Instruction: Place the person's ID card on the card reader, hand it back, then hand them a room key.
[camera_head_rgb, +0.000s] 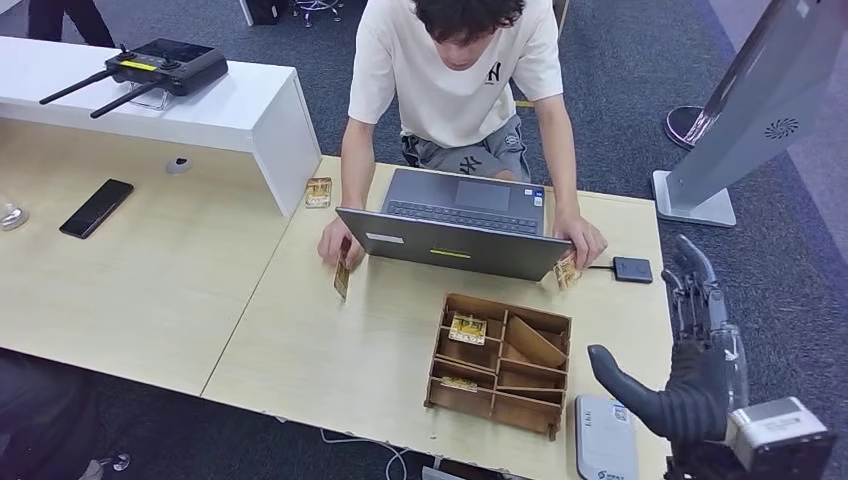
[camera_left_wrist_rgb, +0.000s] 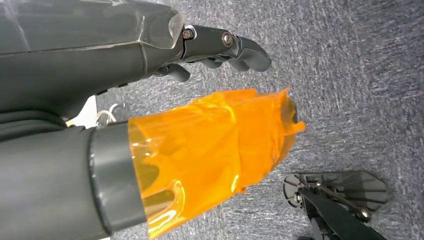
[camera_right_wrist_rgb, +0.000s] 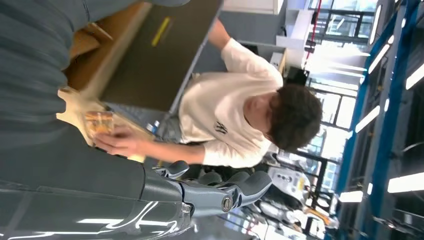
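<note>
A person in a white T-shirt (camera_head_rgb: 455, 70) leans over the far side of the table. One of their hands holds a card (camera_head_rgb: 343, 272) on edge on the table. Their other hand holds a second card (camera_head_rgb: 567, 272), also seen as the card (camera_right_wrist_rgb: 99, 122) in the right wrist view. A small black square reader (camera_head_rgb: 632, 269) with a cable lies beside that hand. A wooden divided box (camera_head_rgb: 500, 362) holds cards (camera_head_rgb: 467, 328) in its compartments. My right hand (camera_head_rgb: 700, 345) hovers at the table's right edge, fingers extended and holding nothing. My left hand (camera_left_wrist_rgb: 210, 50) hangs over the carpet, holding nothing.
An open grey laptop (camera_head_rgb: 460, 225) stands between the person and the box. A white device (camera_head_rgb: 605, 440) lies at the front right edge. Another card (camera_head_rgb: 318, 192) lies by the white counter (camera_head_rgb: 240, 110), which carries a black controller (camera_head_rgb: 165, 65). A phone (camera_head_rgb: 96, 208) lies left.
</note>
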